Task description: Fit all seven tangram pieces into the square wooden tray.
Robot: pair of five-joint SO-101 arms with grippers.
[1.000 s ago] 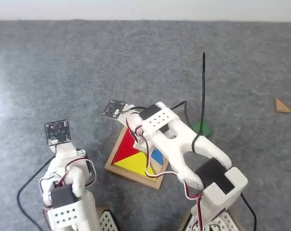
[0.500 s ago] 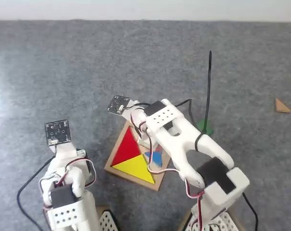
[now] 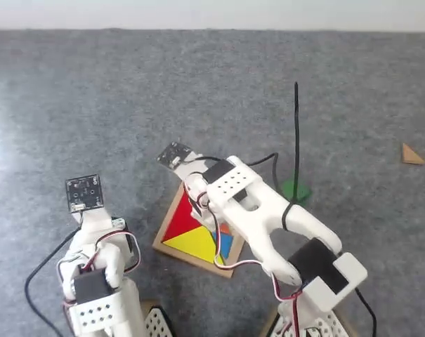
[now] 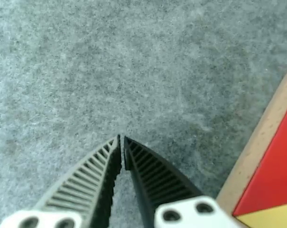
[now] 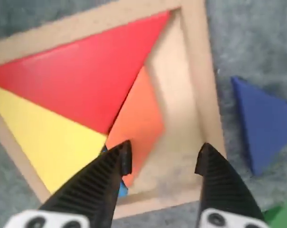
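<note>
Swinging back from where it stood half a second ago, the right arm again covers the far side of the tray, and an orange piece now shows inside it. The orange piece lies against the short edge of the red triangle, which borders the yellow triangle. Fingers apart and gripping nothing, the right tool hangs over the bare tray floor just beside the orange piece. With its fingers together, the left tool sits over the grey surface near the tray's rim. A dark blue triangle lies on the surface just outside the rim, and a tan triangle lies well apart. The step in hand looks like adjusting the orange piece into its place in the tray. To do it well, the right tool should come straight down so neither finger drags the orange piece. It should then straddle the orange piece across two flat edges, not a corner.
</note>
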